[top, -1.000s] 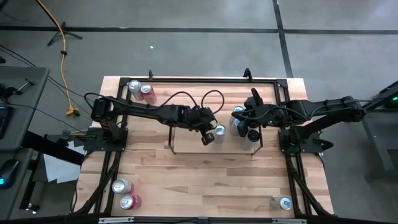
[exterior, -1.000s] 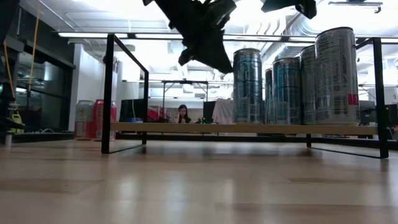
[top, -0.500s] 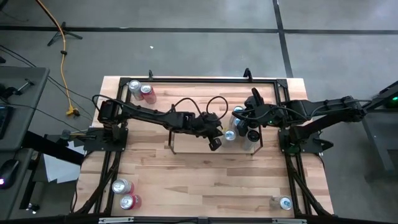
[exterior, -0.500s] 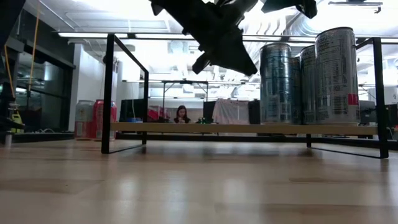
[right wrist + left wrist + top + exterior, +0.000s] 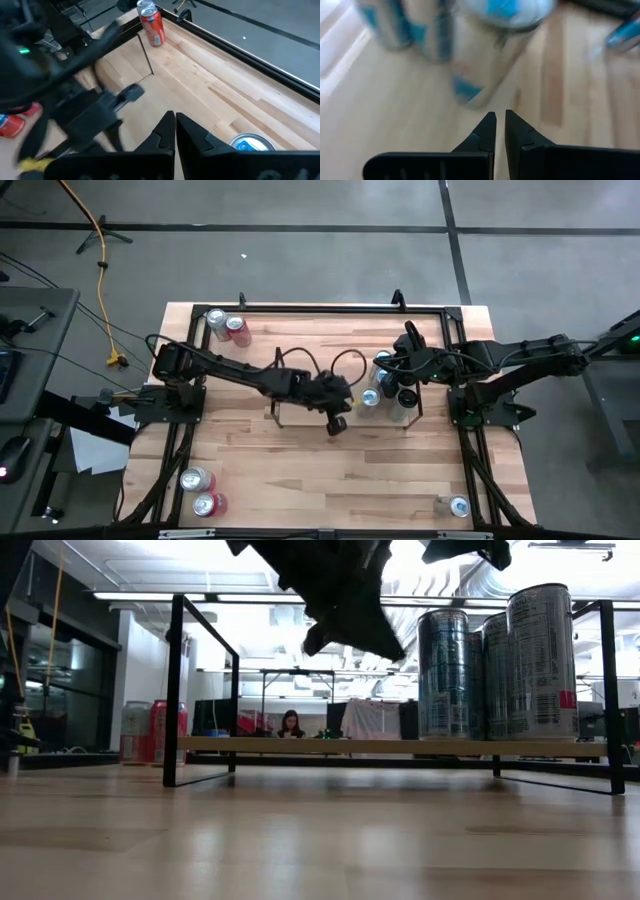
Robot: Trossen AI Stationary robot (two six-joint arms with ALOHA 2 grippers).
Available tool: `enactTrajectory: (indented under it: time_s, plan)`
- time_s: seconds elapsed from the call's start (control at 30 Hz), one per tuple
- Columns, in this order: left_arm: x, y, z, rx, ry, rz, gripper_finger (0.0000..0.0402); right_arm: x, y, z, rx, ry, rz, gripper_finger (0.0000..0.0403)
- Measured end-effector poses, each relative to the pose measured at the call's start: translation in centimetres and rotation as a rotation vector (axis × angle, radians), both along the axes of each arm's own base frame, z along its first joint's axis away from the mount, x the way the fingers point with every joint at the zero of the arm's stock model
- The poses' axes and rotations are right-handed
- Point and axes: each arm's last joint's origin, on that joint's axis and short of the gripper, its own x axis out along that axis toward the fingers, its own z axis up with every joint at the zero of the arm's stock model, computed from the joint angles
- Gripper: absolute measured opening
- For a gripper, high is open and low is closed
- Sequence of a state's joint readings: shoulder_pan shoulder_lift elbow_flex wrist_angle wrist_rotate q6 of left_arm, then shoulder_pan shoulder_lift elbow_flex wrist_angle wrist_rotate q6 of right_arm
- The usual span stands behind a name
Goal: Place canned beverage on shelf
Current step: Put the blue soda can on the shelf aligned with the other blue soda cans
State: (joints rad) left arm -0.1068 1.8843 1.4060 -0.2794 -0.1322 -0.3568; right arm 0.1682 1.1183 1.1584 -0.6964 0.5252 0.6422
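Silver-blue cans [image 5: 443, 674] upright on shelf [image 5: 400, 746], long axes vertical, left tool [image 5: 337, 423] clenched, empty, withdrawn toward bench front since earlier, right tool [image 5: 175, 131] clenched.

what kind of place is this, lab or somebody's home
Most likely a robotics lab or workshop, not a home: a bare grey concrete floor, a yellow cable trailing across it, and a person at a desk under exposed ceiling ducts.

Tall silver-blue cans [image 5: 490, 665], seemingly five, stand upright at the right end of the black-rod shelf [image 5: 300, 745].
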Motion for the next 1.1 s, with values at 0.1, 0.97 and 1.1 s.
enactTrajectory:
  time_s: [0.1,0.97,1.1]
  plan:
    - [0.1,-0.5,-0.3,0.011,-0.063,0.016,0.0000,0.0,0.0,0.0,-0.002,0.002,-0.002,0.0000]
    - [2.0,0.1,-1.5,0.047,-0.204,-0.007,0.0000,0.1,-0.1,0.1,-0.009,-0.019,-0.022,0.0000]
    - [2.4,0.2,-1.9,0.045,-0.224,-0.003,0.0000,0.1,-0.1,0.1,-0.010,-0.018,-0.022,0.0000]
